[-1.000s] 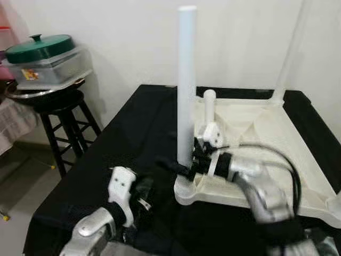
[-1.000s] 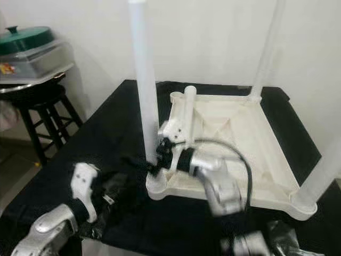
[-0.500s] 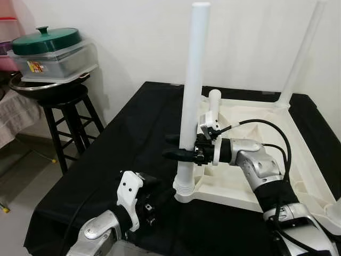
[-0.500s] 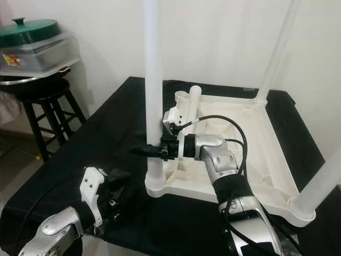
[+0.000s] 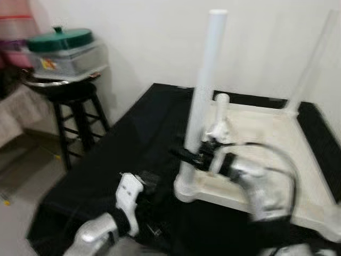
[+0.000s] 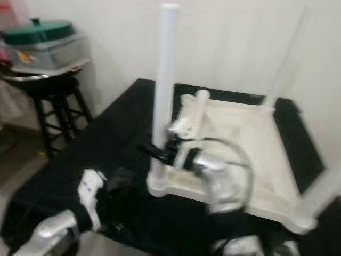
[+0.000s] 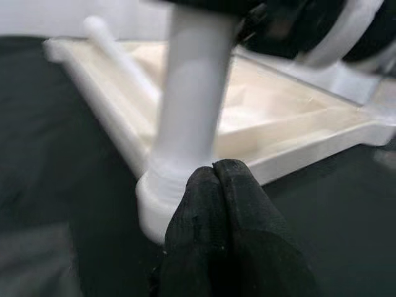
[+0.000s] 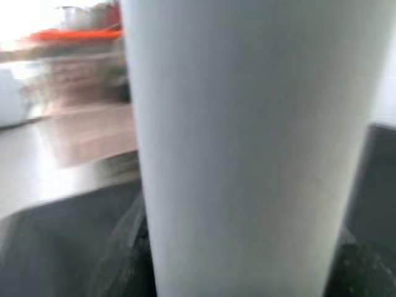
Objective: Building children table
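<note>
The white plastic tabletop lies upside down on a black cloth, with tall round legs standing up from its corners — the near one is a smooth white leg. The right gripper pinches that leg low down. The left gripper — fingers pressed together, holding nothing — hovers just beside the leg's socket.

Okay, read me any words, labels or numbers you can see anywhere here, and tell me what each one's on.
No text can be read anywhere.
Sticker on the clear container with the green lid, on the stool: red and yellow, too blurred to read.
White table leg, upturned tabletop, black cloth, left gripper and right gripper: no markings visible.
</note>
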{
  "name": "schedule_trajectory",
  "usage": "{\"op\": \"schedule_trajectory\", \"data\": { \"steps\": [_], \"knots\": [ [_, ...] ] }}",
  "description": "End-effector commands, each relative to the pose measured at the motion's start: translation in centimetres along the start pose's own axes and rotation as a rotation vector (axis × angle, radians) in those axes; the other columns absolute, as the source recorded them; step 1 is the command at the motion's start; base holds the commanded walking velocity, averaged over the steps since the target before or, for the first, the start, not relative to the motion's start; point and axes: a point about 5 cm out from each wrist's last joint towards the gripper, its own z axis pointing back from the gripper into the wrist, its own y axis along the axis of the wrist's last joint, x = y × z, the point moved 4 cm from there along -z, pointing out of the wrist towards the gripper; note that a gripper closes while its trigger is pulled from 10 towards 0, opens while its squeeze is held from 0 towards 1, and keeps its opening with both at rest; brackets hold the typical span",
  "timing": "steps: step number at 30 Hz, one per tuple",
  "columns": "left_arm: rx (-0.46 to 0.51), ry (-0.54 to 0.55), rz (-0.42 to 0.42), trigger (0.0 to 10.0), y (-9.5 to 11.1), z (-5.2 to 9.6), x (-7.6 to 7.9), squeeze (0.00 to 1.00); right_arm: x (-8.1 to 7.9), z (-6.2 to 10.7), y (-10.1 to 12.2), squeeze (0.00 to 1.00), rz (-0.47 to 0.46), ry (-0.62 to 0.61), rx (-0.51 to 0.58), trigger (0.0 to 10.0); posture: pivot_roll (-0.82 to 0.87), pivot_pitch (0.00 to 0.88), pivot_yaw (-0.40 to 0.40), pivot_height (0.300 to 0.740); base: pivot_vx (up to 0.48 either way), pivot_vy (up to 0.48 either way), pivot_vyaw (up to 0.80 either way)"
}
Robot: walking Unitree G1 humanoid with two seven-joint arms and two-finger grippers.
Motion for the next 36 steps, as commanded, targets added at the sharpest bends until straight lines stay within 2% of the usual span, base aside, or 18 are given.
{"op": "schedule_trajectory", "data": {
  "steps": [1, 8, 12, 13, 15, 16, 17, 19, 21, 22, 23, 25, 26, 27, 28, 33, 34, 36],
  "knots": [
    [0.000, 0.010, 0.018, 10.0, -0.2, -0.1, -0.4, 0.00, 0.5, 1.2, -3.4, 0.00, -0.030, -0.230, -0.119, 0.0, -0.05, 0.000, 0.007, 0.740, 0.000, 0.000, 0.00],
    [-0.007, -0.007, 0.020, 10.0, -0.4, -0.5, -0.5, 0.00, 1.8, 0.2, -2.6, 0.00, 0.037, -0.234, -0.084, 0.0, -0.02, 0.000, -0.004, 0.740, 0.000, 0.000, 0.00],
    [-0.004, -0.001, 0.030, 10.0, -0.4, -0.5, -0.6, 0.00, 1.5, 0.2, -2.9, 0.00, 0.038, -0.227, -0.107, 0.0, -0.02, 0.000, -0.003, 0.740, 0.000, 0.000, 0.00],
    [-0.003, 0.001, 0.033, 10.0, -0.4, -0.6, -0.6, 0.00, 1.3, 0.3, -3.0, 0.00, 0.044, -0.208, -0.120, 10.0, -0.02, 0.000, -0.004, 0.740, 0.000, 0.000, 0.00],
    [-0.003, 0.001, 0.033, 10.0, -0.4, -0.6, -0.6, 0.00, 1.3, 0.3, -3.0, 0.00, 0.044, -0.208, -0.120, 10.0, -0.02, 0.000, -0.004, 0.740, 0.000, 0.000, 0.00],
    [-0.004, -0.002, 0.037, 10.0, -0.4, -0.6, -0.6, 0.00, 0.9, 0.3, -2.6, 0.84, 0.031, -0.173, -0.123, 10.0, -0.02, 0.000, -0.005, 0.740, 0.000, 0.000, 0.00],
    [-0.005, -0.005, 0.039, 10.0, -0.5, -0.7, -0.7, 0.00, 0.5, 0.0, -1.7, 1.00, 0.002, -0.100, -0.106, 10.0, -0.02, 0.000, -0.003, 0.740, 0.000, 0.000, 0.00],
    [-0.005, -0.005, 0.039, 10.0, -0.5, -0.7, -0.7, 0.00, 0.5, 0.0, -1.7, 1.00, 0.002, -0.100, -0.106, 10.0, -0.02, 0.000, -0.003, 0.740, 0.000, 0.000, 0.00],
    [-0.006, -0.012, 0.041, 10.0, -0.5, -1.0, -0.7, 0.00, -0.4, -0.5, 1.5, 1.00, -0.002, 0.179, -0.024, 10.0, -0.02, 0.000, -0.006, 0.740, 0.000, 0.000, 0.00],
    [-0.006, -0.012, 0.041, 10.0, -0.5, -1.0, -0.7, 0.00, -0.4, -0.5, 1.5, 1.00, -0.002, 0.179, -0.024, 10.0, -0.02, 0.000, -0.006, 0.740, 0.000, 0.000, 0.00],
    [-0.005, -0.013, 0.041, 10.0, -0.5, -1.2, -0.7, 0.00, -0.9, -0.3, 2.7, 1.00, 0.032, 0.347, 0.006, 10.0, -0.02, 0.000, -0.008, 0.740, 0.000, 0.000, 0.00],
    [-0.005, -0.013, 0.041, 10.0, -0.5, -1.2, -0.7, 0.00, -0.9, -0.3, 2.7, 1.00, 0.032, 0.347, 0.006, 10.0, -0.02, 0.000, -0.008, 0.740, 0.000, 0.000, 0.00],
    [-0.005, -0.014, 0.040, 10.0, -0.5, -1.3, -0.7, 0.00, -0.9, 0.0, 3.2, 0.83, 0.079, 0.474, -0.010, 10.0, -0.01, 0.000, -0.013, 0.740, 0.000, 0.000, 0.00],
    [-0.005, -0.014, 0.040, 10.0, -0.5, -1.3, -0.7, 0.00, -0.9, 0.0, 3.2, 0.83, 0.079, 0.474, -0.010, 10.0, -0.01, 0.000, -0.013, 0.740, 0.000, 0.000, 0.00],
    [-0.005, -0.014, 0.033, 10.0, -0.5, -1.4, -0.7, 0.00, -0.5, 0.1, 3.6, 0.00, 0.113, 0.583, -0.036, 10.0, 0.00, 0.000, -0.022, 0.740, 0.000, 0.000, 0.00],
    [-0.006, -0.012, 0.022, 10.0, -0.6, -1.5, -0.7, 0.00, 0.5, -0.2, 4.0, 0.00, 0.131, 0.678, -0.086, 10.0, 0.01, 0.000, -0.029, 0.740, 0.000, 0.000, 0.00],
    [-0.001, -0.010, 0.021, 0.0, -0.6, -1.5, -0.7, 0.00, 1.2, -0.6, 4.0, 0.00, 0.130, 0.691, -0.110, 10.0, 0.01, 0.000, -0.035, 0.740, 0.000, 0.000, 0.00],
    [0.006, -0.006, 0.019, 0.0, -0.5, -1.5, -0.7, 0.00, 1.8, -0.8, 3.9, 0.00, 0.113, 0.704, -0.134, 10.0, 0.01, 0.000, -0.035, 0.740, 0.000, 0.000, 0.00]
  ]
}}
